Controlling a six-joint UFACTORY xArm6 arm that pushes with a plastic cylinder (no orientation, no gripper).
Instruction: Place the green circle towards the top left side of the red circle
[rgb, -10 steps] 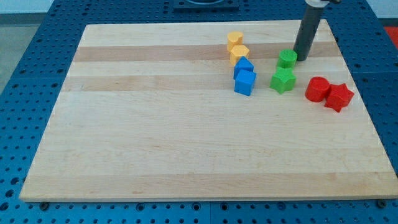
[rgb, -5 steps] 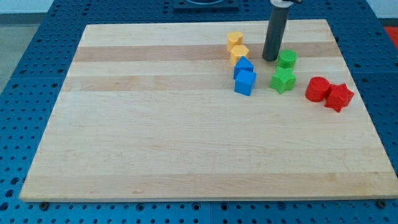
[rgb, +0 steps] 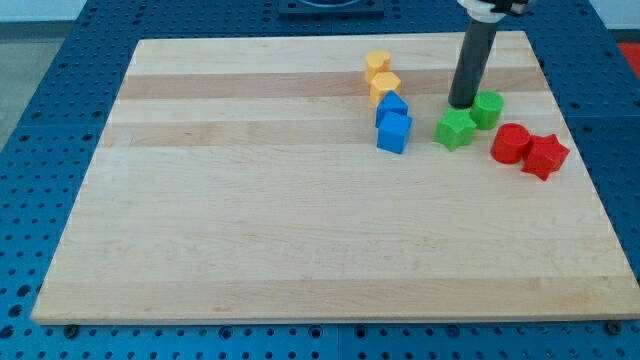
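Observation:
The green circle (rgb: 488, 108) sits on the wooden board, just up and left of the red circle (rgb: 511, 143). My tip (rgb: 462, 104) touches the green circle's left side, just above the green star (rgb: 455, 129). The red star (rgb: 545, 155) lies against the red circle's right side.
Two yellow blocks (rgb: 380, 76) and two blue blocks (rgb: 393, 122) form a column left of my tip. The board's right edge (rgb: 580, 150) runs close to the red star.
My tip went from the green circle's right side around to its left side, then pushed the circle right and slightly down, closer to the red circle.

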